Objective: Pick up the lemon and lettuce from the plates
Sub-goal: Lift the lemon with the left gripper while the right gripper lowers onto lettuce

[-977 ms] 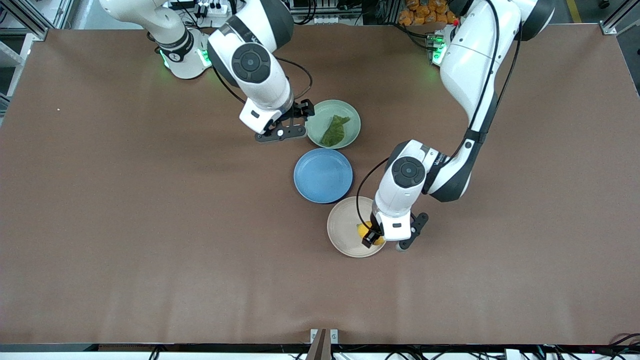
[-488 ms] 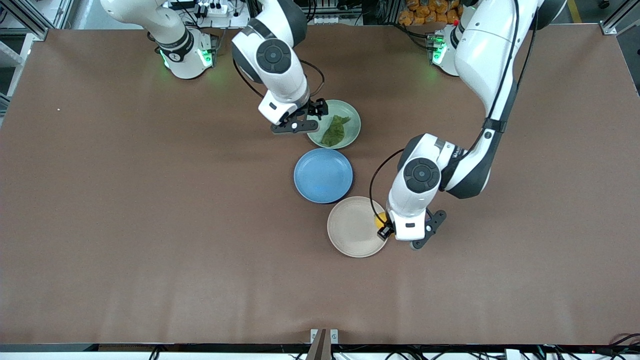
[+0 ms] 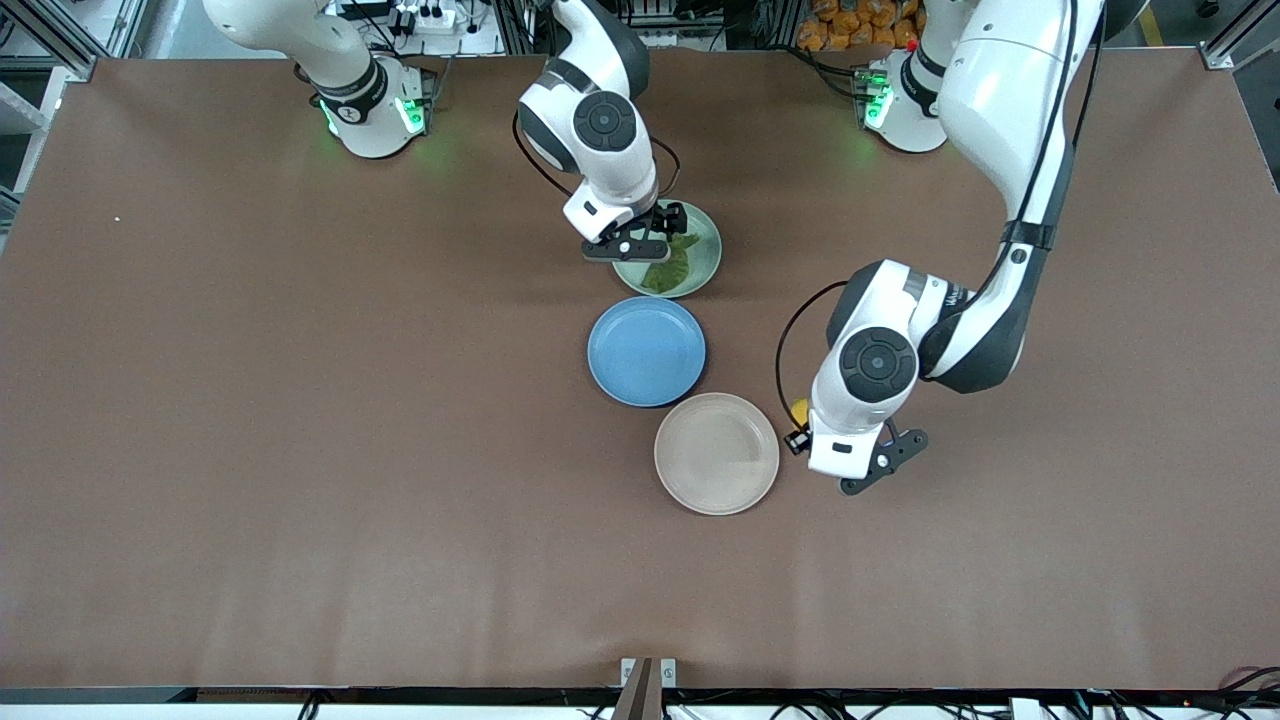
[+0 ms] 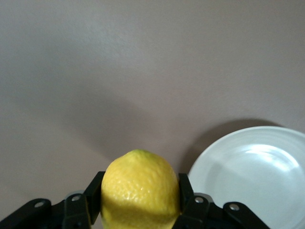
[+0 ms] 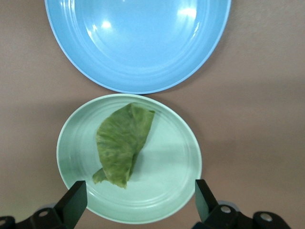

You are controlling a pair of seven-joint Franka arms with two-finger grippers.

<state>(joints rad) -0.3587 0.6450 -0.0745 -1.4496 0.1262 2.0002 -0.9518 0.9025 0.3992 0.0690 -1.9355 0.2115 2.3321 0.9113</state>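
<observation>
My left gripper (image 3: 800, 425) is shut on the yellow lemon (image 4: 140, 188) and holds it up over the bare table beside the beige-cream plate (image 3: 716, 453), which is empty; the lemon peeks out in the front view (image 3: 799, 411). The plate's rim shows in the left wrist view (image 4: 252, 171). My right gripper (image 5: 140, 202) is open over the mint green plate (image 3: 700, 262), its fingers (image 5: 74, 202) spread about half as wide as the plate (image 5: 167, 162). The dark green lettuce (image 5: 123, 143) lies on that plate, partly under the gripper in the front view (image 3: 668, 270).
An empty blue plate (image 3: 646, 350) sits between the two other plates; it also shows in the right wrist view (image 5: 138, 43). The brown table (image 3: 300, 450) stretches wide around the plates.
My left gripper lifted the lemon off the beige-cream plate and carried it toward the left arm's end of the table. My right gripper moved from beside the mint plate to over it.
</observation>
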